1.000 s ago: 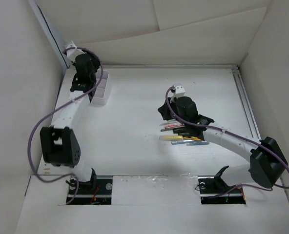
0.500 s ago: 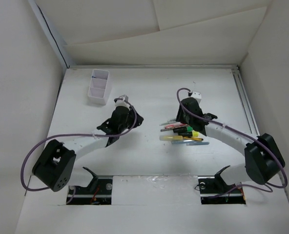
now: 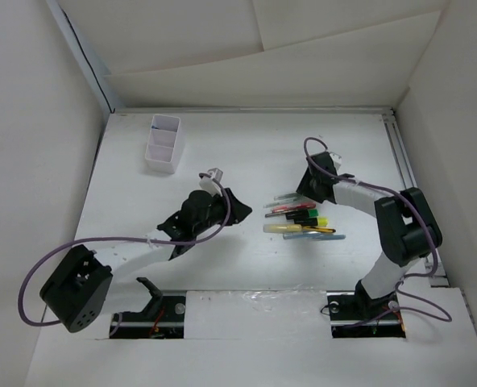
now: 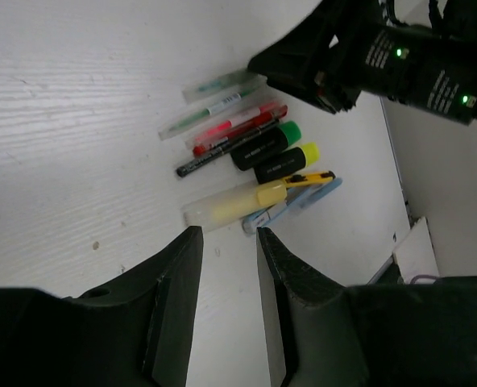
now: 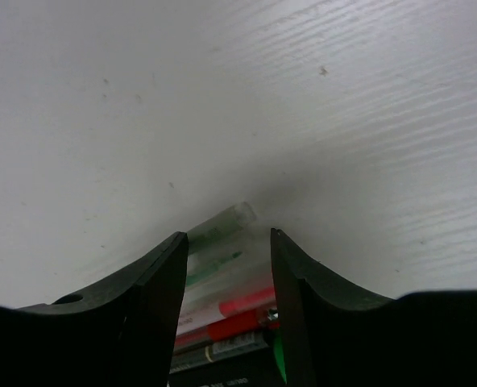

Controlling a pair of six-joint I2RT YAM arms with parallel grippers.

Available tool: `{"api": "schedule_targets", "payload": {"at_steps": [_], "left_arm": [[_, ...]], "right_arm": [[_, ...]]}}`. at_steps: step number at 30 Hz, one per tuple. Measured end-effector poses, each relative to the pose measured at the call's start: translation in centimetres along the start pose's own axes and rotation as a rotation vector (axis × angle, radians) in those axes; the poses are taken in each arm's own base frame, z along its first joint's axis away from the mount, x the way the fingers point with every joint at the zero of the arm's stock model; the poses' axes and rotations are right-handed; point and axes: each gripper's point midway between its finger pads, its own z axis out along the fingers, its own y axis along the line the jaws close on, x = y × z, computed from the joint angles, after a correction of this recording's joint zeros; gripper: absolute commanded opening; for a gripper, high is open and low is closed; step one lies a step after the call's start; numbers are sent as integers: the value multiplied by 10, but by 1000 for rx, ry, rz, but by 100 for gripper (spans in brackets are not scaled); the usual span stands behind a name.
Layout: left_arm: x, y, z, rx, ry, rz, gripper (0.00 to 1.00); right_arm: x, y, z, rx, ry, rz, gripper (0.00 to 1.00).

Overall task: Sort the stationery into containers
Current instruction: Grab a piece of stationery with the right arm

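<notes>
Stationery: a loose cluster of pens and markers [image 3: 299, 219] lay side by side on the table, between the two sets of jaws.
Clear pens: two see-through pens with green ink [image 5: 216, 228] formed one end of the cluster. Their ends showed in the gap between the right jaws, low by the fingertips; whether a finger touched them could not be told.
Red pens [image 4: 240, 125]: these lay just beside the clear ones, further back under the right jaws.
Markers: a black marker with a green cap [image 4: 264, 146] and a black marker with a yellow cap [image 4: 285, 161] lay touching, ahead of the left jaws.
Yellow marker [image 4: 232, 204]: this was the piece nearest the left jaws, just ahead of their tips but apart from them.
Light blue pen [image 4: 296, 204]: it lay just beside the yellow marker, with a thin yellow-and-black pen [image 4: 311, 177] against it.
Right gripper [image 5: 226, 235]: its jaws stood well apart over the clear pens and clamped nothing.
Left gripper [image 4: 228, 235]: its jaws were parted narrowly, with nothing between them, above bare table.
Container: the white partitioned box [image 3: 163, 143] stood well apart from both sets of jaws, off behind the left ones.
Table [image 3: 222, 161]: white, with white walls around it.
</notes>
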Motion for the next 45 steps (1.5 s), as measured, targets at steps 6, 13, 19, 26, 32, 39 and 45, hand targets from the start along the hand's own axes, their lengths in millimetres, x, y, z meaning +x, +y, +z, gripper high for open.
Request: {"api": "schedule_targets", "payload": {"at_steps": [6,13,19,26,32,39,45], "left_arm": [[29,-6,8,25,79,19,30],[32,-4,12,24,87,20,30],[32,-3,13,21,85,20,30],[31,2,21,-18,90,30,34],[17,2,25,-59,48,44,34],[14,12,25,-112,36,62,39],[8,14,30,-134,40,79,42]], "right_arm": [[-3,16,6,-55,10,44,44],[-7,24,13,-68,4,57,48],[-18,36,22,-83,-16,62,50],[-25,41,29,-80,-26,51,40],[-30,45,35,-75,-36,45,34],[-35,54,45,-75,-48,36,14],[-36,62,46,-86,-56,23,0]]}}
